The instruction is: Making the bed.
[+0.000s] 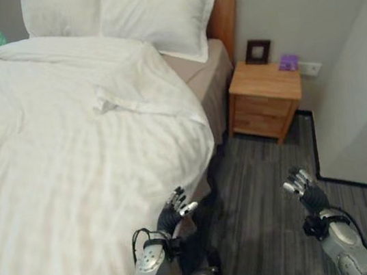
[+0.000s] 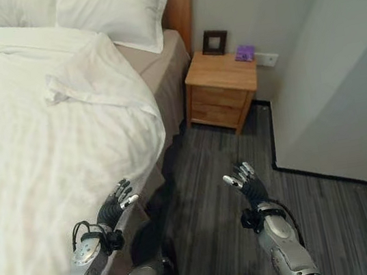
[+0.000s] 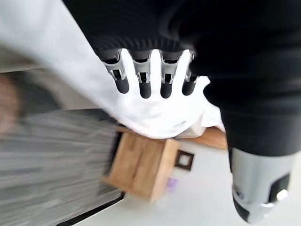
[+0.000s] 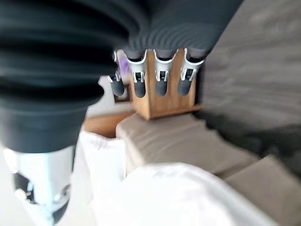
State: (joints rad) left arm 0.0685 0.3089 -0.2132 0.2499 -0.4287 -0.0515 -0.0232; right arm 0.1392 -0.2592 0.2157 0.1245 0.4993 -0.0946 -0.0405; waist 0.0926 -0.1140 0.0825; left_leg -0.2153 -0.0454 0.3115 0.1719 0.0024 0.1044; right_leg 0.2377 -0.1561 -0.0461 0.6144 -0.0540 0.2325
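Observation:
A white duvet (image 1: 67,148) covers the bed, its near corner hanging over the side; a folded-back flap (image 1: 143,98) lies near the head. Two white pillows (image 1: 158,13) lean against the wooden headboard (image 1: 224,17). A strip of beige mattress (image 1: 203,62) shows beside the pillows. My left hand (image 1: 174,211) hovers at the duvet's lower edge, fingers relaxed and holding nothing. My right hand (image 1: 305,188) hangs over the floor, apart from the bed, fingers straight and empty. In the left wrist view my fingers (image 3: 143,77) are straight over the duvet (image 3: 155,117).
A wooden nightstand (image 1: 264,98) stands by the head of the bed, with a dark picture frame (image 1: 258,51) and a small purple object (image 1: 288,61) on it. Grey striped floor (image 1: 264,167) runs between bed and wall. A light wall (image 1: 363,110) closes in on the right.

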